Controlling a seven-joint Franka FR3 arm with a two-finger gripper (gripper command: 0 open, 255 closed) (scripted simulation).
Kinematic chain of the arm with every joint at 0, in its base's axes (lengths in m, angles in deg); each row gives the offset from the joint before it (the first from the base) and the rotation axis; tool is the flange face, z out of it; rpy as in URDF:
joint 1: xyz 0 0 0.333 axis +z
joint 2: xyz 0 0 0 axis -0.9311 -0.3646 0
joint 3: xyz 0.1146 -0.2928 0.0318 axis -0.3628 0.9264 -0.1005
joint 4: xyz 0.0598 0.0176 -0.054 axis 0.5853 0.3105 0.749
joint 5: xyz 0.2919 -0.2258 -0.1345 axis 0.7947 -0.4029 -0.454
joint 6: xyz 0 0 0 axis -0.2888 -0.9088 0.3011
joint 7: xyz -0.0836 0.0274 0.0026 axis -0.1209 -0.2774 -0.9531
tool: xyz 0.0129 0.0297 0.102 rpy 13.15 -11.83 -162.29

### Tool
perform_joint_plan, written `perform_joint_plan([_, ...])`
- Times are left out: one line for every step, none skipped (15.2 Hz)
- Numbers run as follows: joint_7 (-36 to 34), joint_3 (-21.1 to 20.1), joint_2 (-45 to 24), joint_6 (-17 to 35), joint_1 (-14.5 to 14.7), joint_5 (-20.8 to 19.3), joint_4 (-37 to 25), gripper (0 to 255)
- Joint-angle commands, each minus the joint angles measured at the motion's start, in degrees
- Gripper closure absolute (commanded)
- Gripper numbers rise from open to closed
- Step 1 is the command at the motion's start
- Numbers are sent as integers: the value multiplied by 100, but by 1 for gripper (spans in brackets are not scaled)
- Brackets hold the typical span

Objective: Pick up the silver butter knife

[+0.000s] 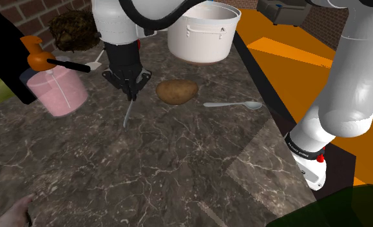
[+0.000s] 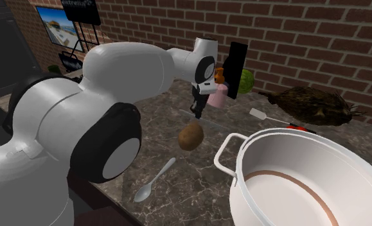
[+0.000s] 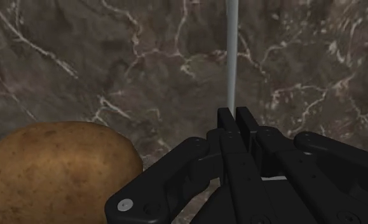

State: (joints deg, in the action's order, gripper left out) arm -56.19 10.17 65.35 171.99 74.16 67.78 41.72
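Note:
My black gripper (image 1: pixel 131 90) hangs over the dark marble counter (image 1: pixel 178 167), shut on a thin silver butter knife (image 1: pixel 127 115). The knife slants down from the fingertips toward the counter. In the wrist view the fingers (image 3: pixel 227 124) meet on the knife's middle, and one end (image 3: pixel 232 57) runs straight away from them. In the second exterior view the gripper (image 2: pixel 198 109) is above and behind the potato. I cannot tell whether the knife's far tip touches the counter.
A brown potato (image 1: pixel 176 91) lies close beside the gripper, with a silver spoon (image 1: pixel 233 104) past it. A pink soap dispenser (image 1: pixel 57 90) with an orange pump stands on the other side. A large white pot (image 1: pixel 204 32) and a brown shaggy lump (image 1: pixel 75 29) sit behind.

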Motion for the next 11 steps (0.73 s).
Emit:
perform_joint_plan([10,-11,19,-162,7,19,-147,255])
perform_joint_plan([14,-16,30,-235,10,28,-212,255])
perform_joint_plan([18,-20,40,-308,14,36,-278,255])
perform_joint_plan([21,-25,48,-382,18,43,-346,255])
perform_joint_plan([23,-29,54,-456,23,49,-415,255])
perform_joint_plan([25,-33,59,-531,29,53,-487,255])
perform_joint_plan([27,-36,62,-607,35,57,-561,255])
perform_joint_plan([28,-40,64,-683,43,60,-636,255])
perform_joint_plan([28,-43,64,-760,51,62,-714,255])
perform_joint_plan([28,-43,65,-771,52,62,-725,255])
perform_joint_plan([28,-43,65,-772,52,62,-726,255])
